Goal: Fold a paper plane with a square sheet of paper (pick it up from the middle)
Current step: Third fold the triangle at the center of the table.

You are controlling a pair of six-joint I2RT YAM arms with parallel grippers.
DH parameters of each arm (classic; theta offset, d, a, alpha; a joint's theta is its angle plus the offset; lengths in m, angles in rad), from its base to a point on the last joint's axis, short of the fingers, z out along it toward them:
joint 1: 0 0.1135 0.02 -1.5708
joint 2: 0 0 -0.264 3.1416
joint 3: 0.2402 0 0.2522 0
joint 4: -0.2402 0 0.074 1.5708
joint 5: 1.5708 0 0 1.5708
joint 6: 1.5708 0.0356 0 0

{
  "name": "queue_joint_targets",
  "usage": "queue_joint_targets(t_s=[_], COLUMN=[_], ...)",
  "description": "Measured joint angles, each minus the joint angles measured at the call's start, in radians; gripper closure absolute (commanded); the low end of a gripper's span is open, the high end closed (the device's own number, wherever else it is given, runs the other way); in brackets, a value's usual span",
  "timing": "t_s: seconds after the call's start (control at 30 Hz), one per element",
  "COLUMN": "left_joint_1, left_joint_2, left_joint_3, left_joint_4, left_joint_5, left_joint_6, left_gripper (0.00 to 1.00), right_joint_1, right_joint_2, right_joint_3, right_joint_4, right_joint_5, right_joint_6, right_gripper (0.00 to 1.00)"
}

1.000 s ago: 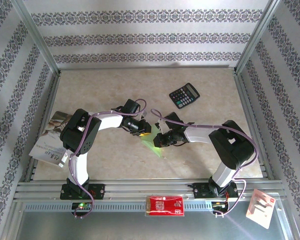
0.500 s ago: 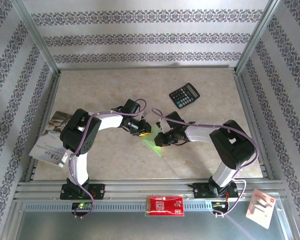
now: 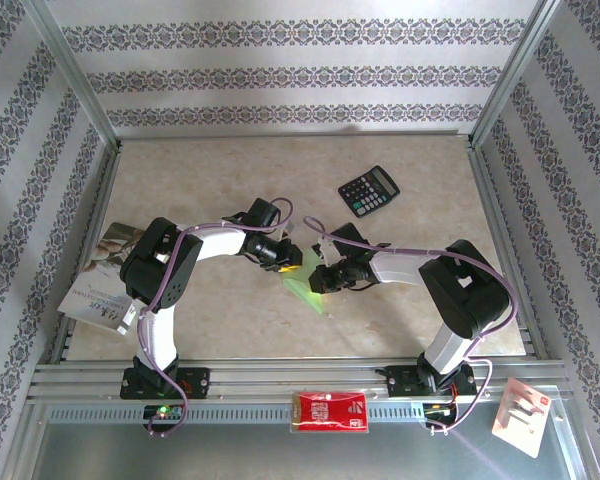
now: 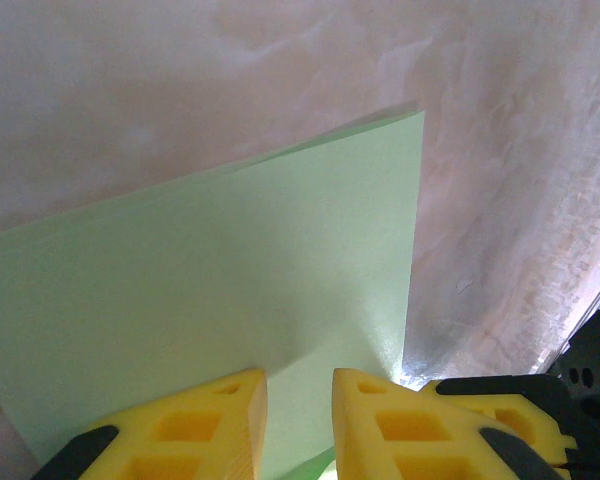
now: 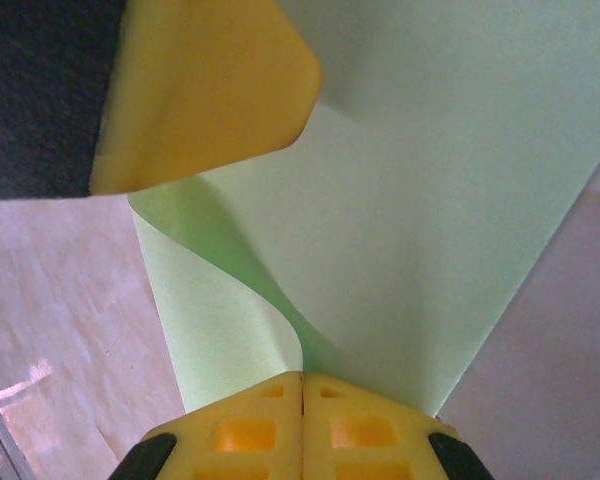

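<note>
Centrally over the tabletop [image 3: 230, 190], the left jaws stand narrowly apart at the light green sheet of paper [image 4: 230, 270], which shows in their gap; just to their right, the right jaws are pressed together on a curled edge of that same sheet.

The paper [image 5: 410, 200] is thin, smooth and not shiny. The yellow fingers [image 5: 270, 400] look like smooth plastic. The table [image 3: 230, 180] looks like slightly shiny stone. The rails [image 3: 280, 375] are grey metal.

Bright, even light; wrist close-ups blur softly (glare streaks the table [image 4: 450, 340]).
</note>
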Motion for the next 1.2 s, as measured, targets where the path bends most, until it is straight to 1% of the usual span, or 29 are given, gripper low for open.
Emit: queue_joint_targets(t_s=[1.2], left_joint_1=[0.0], left_joint_2=[0.0], left_joint_3=[0.0], left_joint_4=[-0.001], left_joint_5=[0.0], left_joint_6=[0.003], left_gripper=[0.76], right_joint_1=[-0.006], right_joint_2=[0.001], right_joint_3=[0.003], right_joint_4=[-0.007], right_joint_5=[0.0], right_joint_6=[-0.018], right_gripper=[0.96])
